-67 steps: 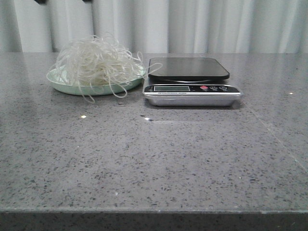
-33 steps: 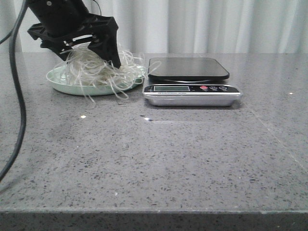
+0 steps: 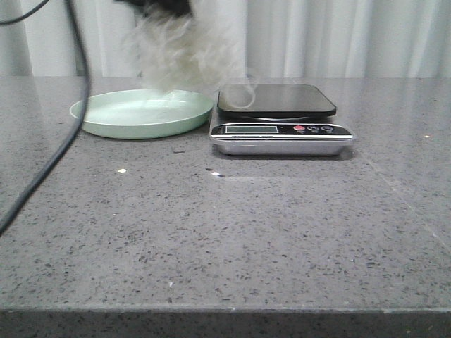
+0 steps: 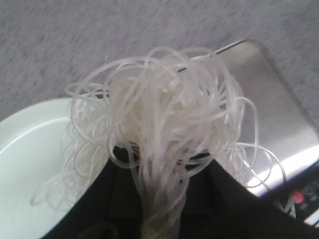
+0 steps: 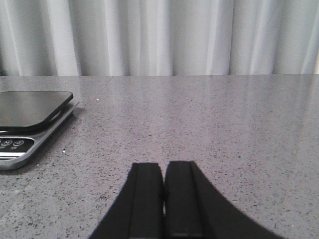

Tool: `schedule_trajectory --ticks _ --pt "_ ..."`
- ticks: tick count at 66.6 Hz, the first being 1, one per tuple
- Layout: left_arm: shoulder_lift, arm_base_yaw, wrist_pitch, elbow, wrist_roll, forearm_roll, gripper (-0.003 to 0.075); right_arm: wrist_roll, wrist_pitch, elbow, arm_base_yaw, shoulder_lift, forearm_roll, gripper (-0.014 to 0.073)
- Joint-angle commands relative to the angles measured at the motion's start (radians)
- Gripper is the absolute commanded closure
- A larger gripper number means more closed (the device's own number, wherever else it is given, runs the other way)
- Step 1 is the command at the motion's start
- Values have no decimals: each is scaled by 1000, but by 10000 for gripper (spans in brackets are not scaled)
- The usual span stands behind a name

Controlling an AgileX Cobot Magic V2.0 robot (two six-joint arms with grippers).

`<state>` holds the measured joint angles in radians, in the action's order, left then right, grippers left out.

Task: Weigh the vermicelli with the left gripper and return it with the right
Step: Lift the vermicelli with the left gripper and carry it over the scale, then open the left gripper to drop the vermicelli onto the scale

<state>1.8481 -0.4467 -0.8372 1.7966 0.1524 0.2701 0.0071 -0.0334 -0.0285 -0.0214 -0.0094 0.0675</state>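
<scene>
The vermicelli [image 3: 184, 53], a loose white tangle, hangs blurred in the air, strands trailing down.

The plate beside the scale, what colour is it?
Pale green plate, clearest in the front view.

A grey speckled stone bench [image 3: 232, 232] fills the foreground; pale pleated curtains [image 3: 352, 39] hang behind at twelve o'clock, softly lit.
</scene>
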Motion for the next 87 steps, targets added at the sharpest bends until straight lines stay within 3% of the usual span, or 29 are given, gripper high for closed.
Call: schedule_trajectory --ticks 1,19,27,38,42,64,87 --pt "-45 -69 126 51 2 42 594 -7 88 8 -5 -17 -7 428" --pt "53 -132 170 51 2 29 559 -7 88 8 -5 -17 -7 428" --pt "80 -132 156 51 2 29 414 -7 88 8 -5 -17 -7 428" --pt "71 -126 134 77 -3 32 92 -7 88 8 -5 -17 -7 428" --pt "59 -122 108 92 -3 34 52 -7 88 8 -5 -17 -7 428" --pt "-163 -115 113 0 -1 -84 50 -7 88 8 -5 -17 -7 428" --pt "-600 -107 358 -493 3 -95 50 -7 88 8 -5 -17 -7 428"
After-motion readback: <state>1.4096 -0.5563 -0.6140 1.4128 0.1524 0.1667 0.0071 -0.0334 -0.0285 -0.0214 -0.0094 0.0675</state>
